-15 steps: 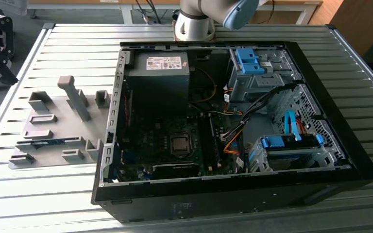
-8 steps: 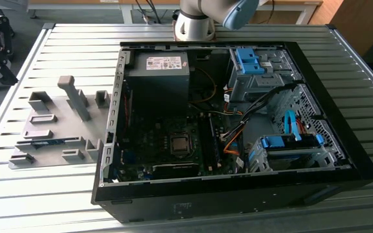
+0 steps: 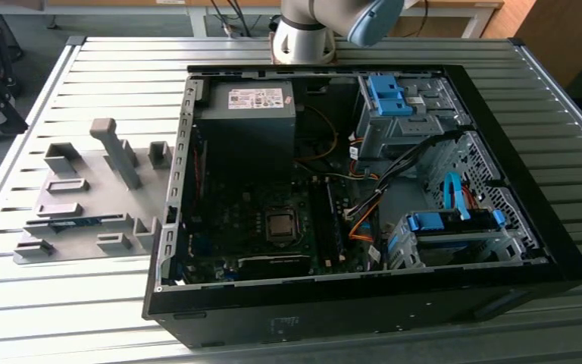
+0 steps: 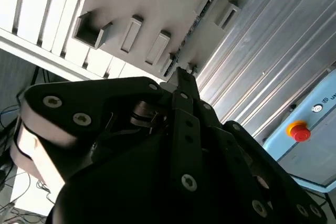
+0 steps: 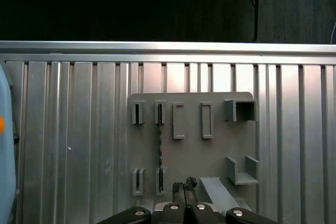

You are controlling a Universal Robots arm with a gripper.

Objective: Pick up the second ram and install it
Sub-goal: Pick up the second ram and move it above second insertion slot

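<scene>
Well, the whole scene sits on a ribbed metal counter (image 3: pixel 89 303), with the room's grey floor (image 3: pixel 39 34) showing past its far corner. On the exterior view's left lies the grey fixture plate (image 3: pixel 87 168), dotted with slotted blocks. Beside it, the open computer case (image 3: pixel 372 318) takes up most of the surface. Inside the case we have the motherboard (image 3: pixel 240 212), a power supply (image 3: pixel 245 114) at the far end, blue drive-bay latches (image 3: pixel 384 91) and a tangle of cables (image 3: pixel 367 216).

And the second ram (image 5: pixel 160 145) is in the fixture, standing on edge between a pair of slotted blocks, outside the case. In the exterior view it is the blue-green strip along the near part of the plate. The claw (image 5: pixel 184 185) hangs over the fixture plate in both wrist views, closed up on itself, gripping nothing, clear of the ram. In the second wrist view, a red button (image 4: pixel 298 130) sits on a pale blue box (image 4: pixel 310 153) over the counter.
</scene>
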